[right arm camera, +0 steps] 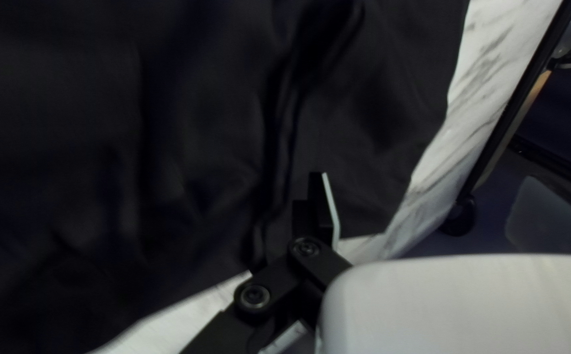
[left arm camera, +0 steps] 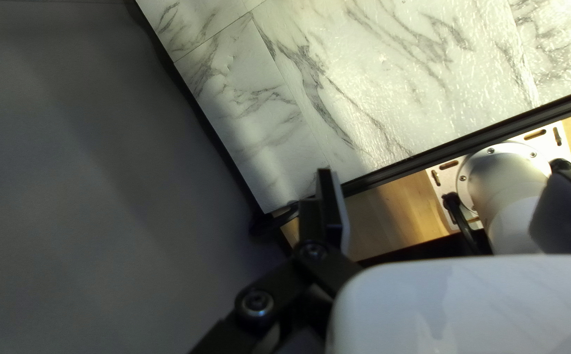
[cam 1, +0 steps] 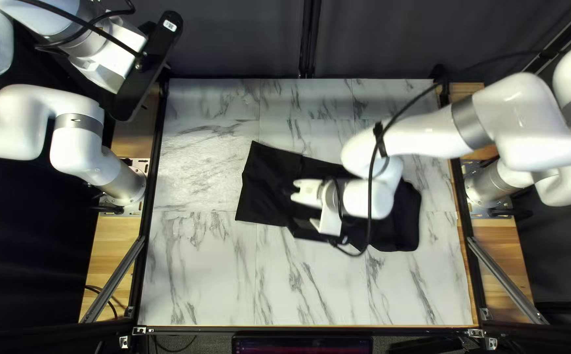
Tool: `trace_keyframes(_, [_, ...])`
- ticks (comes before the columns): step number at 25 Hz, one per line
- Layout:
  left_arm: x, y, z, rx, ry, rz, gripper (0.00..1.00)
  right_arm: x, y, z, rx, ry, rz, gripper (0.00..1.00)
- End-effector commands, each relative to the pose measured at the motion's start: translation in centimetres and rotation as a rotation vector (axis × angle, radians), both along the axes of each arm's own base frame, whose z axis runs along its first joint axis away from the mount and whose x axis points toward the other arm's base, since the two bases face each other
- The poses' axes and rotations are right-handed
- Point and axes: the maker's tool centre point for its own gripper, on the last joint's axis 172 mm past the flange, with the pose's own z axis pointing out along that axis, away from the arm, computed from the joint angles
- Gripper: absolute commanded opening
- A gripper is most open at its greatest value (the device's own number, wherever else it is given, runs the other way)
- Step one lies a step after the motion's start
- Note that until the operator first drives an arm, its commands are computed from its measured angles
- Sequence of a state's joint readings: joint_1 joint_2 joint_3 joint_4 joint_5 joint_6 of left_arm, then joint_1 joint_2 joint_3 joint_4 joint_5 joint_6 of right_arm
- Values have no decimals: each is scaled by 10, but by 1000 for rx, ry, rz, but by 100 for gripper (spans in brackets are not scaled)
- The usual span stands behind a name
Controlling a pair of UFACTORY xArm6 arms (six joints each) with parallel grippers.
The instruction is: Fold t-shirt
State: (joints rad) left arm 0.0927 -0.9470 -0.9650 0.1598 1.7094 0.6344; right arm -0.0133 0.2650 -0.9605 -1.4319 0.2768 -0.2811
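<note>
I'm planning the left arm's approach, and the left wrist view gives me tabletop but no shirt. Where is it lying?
Observer: The black T-shirt lies across the middle and toward the right of the tabletop in the top left view.
Operator: Is anything above it?
Observer: Yes, the right arm reaches over it, hiding part of it.
Operator: Does it hang off the near edge?
Observer: No, marble surface shows between it and that edge.
</note>
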Motion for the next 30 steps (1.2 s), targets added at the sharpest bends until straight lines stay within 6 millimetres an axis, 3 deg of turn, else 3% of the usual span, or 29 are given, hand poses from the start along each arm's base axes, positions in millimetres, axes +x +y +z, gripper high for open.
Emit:
trace_keyframes(1, [0, 0, 0, 0, 0, 0, 100, -2, -15, -6, -16, 20, 27, 100])
trace_keyframes(11, [0, 0, 0, 0, 0, 0, 100, 0, 9, -36, 20, 36, 46, 100])
trace_keyframes(23, [0, 0, 0, 0, 0, 0, 100, 3, 11, -58, 68, 45, 40, 100])
trace_keyframes(30, [0, 0, 0, 0, 0, 0, 100, 7, 26, -51, 89, 30, 32, 100])
